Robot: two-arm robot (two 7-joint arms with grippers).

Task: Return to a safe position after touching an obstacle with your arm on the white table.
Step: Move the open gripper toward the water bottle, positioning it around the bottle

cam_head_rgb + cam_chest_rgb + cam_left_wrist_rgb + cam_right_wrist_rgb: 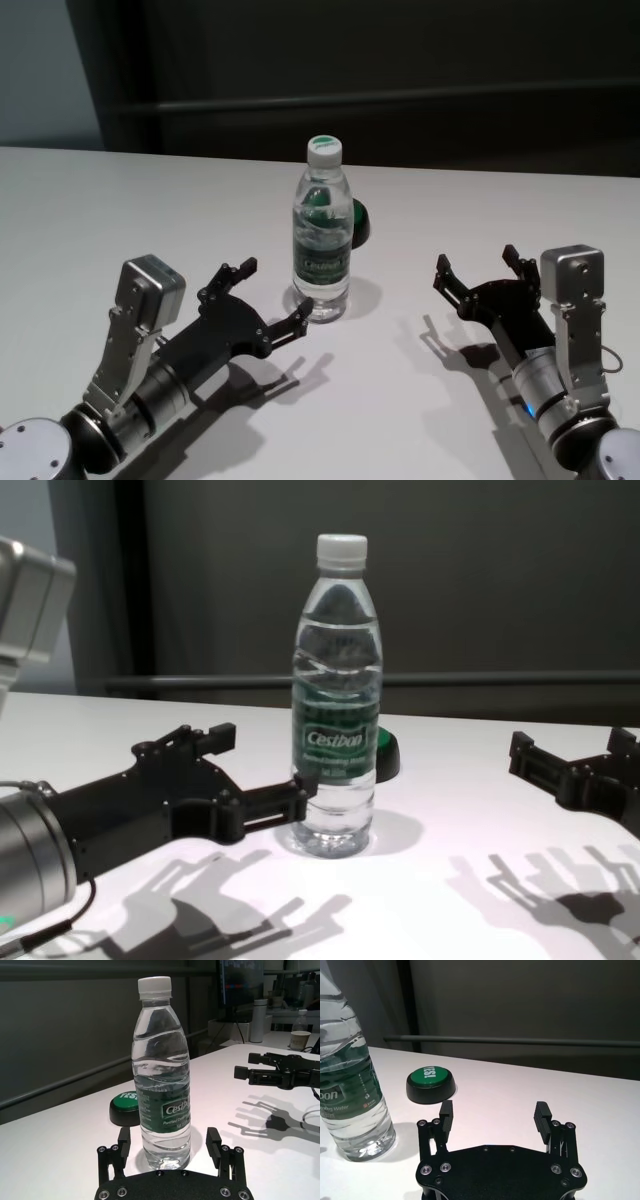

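Left claw (pixel 262 300) is hanging spread at the bottle (pixel 322 235), one finger seemingly touching its base; bottle standing mid-desk (pixel 90 210). Right claw (pixel 480 270) is idling spread, well apart. Retreat is not yet done

Black screw-studded grippers — ribbed fingers (pixel 446 1111) — on silver cylindrical wrists, grey camera boxes.

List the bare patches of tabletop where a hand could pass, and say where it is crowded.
Bare: white table left of the water bottle, and between bottle and right gripper. Crowded: left gripper open beside the bottle's base, green button close behind it.
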